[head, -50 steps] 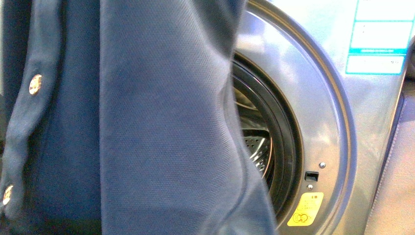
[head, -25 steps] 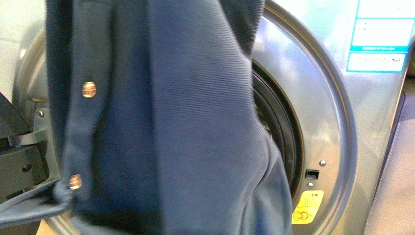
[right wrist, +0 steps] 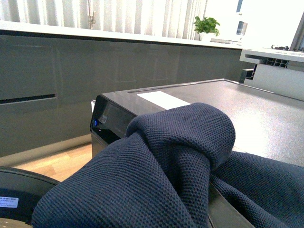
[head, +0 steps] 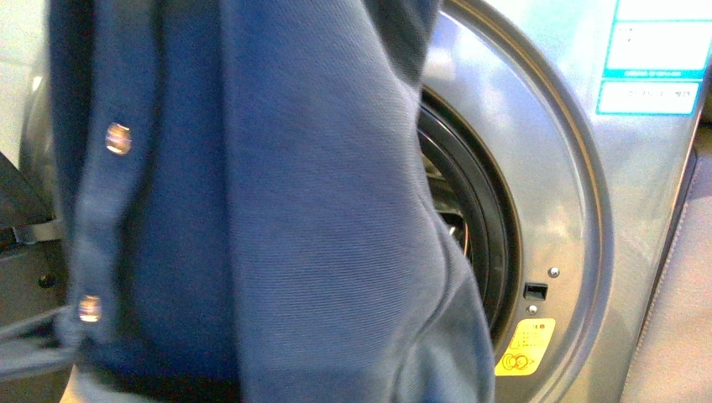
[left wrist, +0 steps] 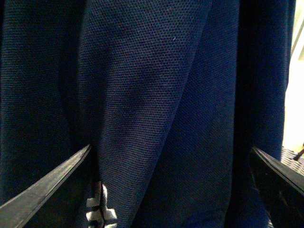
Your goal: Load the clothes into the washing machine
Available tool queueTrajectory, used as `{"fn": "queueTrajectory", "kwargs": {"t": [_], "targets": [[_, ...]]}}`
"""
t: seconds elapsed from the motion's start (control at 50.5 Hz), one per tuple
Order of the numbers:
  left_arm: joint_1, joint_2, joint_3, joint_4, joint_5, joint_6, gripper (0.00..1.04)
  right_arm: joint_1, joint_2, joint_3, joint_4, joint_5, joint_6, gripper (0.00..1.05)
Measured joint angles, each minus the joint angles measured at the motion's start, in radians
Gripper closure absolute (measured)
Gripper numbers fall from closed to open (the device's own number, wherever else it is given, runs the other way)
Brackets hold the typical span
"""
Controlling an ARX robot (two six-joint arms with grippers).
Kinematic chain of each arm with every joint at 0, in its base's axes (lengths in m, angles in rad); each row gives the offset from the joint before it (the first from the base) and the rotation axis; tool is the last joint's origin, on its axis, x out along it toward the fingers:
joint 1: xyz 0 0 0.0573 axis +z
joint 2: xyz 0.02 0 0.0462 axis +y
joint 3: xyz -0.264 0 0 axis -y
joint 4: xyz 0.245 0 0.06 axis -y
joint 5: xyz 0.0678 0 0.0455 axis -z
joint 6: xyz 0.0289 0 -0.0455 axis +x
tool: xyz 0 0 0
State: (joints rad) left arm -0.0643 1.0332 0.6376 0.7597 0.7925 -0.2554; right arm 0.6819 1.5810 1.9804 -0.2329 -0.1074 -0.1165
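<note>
Grey washing machine [head: 571, 168] fills the background, its porthole [head: 470, 235] half-hidden by clothes [head: 319, 210].

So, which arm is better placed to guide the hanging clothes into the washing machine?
Left, probably. The left hand is open right at the hanging clothes, which cover much of the washing machine porthole. The right wrist view shows bunched fabric on the machine's top; the right hand is hidden.
</note>
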Motion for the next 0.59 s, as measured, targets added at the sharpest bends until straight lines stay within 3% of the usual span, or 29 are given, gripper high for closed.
{"fn": "queueTrajectory", "kwargs": {"t": [0.218,0.416,0.595], "targets": [[-0.038,0.096,0.053,-0.006,0.036,0.026,0.07,0.0,0.0,0.0,0.0,0.0,0.0,0.98],[-0.101,0.15,0.072,-0.014,-0.011,0.043,0.07,0.0,0.0,0.0,0.0,0.0,0.0,0.98],[-0.22,0.174,0.088,0.005,-0.102,0.048,0.07,0.0,0.0,0.0,0.0,0.001,0.0,0.98]]}}
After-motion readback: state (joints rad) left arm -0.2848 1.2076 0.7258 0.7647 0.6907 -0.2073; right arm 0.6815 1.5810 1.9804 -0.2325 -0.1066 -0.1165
